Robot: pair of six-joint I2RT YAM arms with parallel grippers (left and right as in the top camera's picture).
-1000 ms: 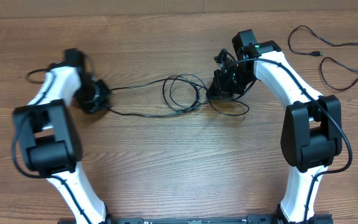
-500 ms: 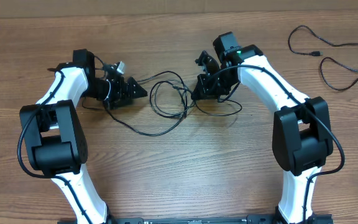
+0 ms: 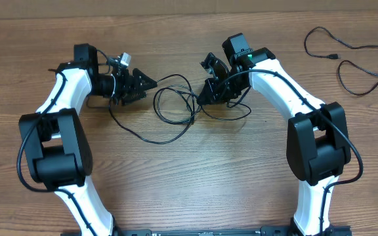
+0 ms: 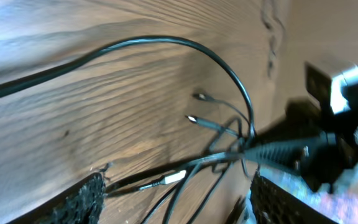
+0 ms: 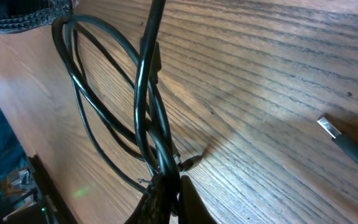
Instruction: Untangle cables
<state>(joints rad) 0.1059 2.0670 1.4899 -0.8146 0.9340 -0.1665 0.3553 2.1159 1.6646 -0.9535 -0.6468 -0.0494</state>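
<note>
A tangle of thin black cables point(image 3: 174, 106) lies in loops on the wooden table between my two grippers. My left gripper point(image 3: 146, 84) points right at the tangle and is open. In the left wrist view its fingers point(image 4: 78, 202) stand wide apart, with several cable strands point(image 4: 229, 81) and a silvery plug point(image 4: 173, 178) lying between them. My right gripper point(image 3: 203, 97) is at the tangle's right side. In the right wrist view the right gripper point(image 5: 169, 186) is shut on black cable strands point(image 5: 143, 93) that loop away from it. Another silvery plug point(image 5: 328, 127) lies on the wood.
A separate thin black cable point(image 3: 350, 56) lies loose at the table's far right corner. Thicker black wires run along both white arms point(image 3: 64, 98). The table's far edge point(image 3: 189, 12) is well beyond the grippers.
My left gripper has moved up and to the right, toward the tangle. The cable that was stretched to the left is now slack. My right gripper has shifted left with its strands.
</note>
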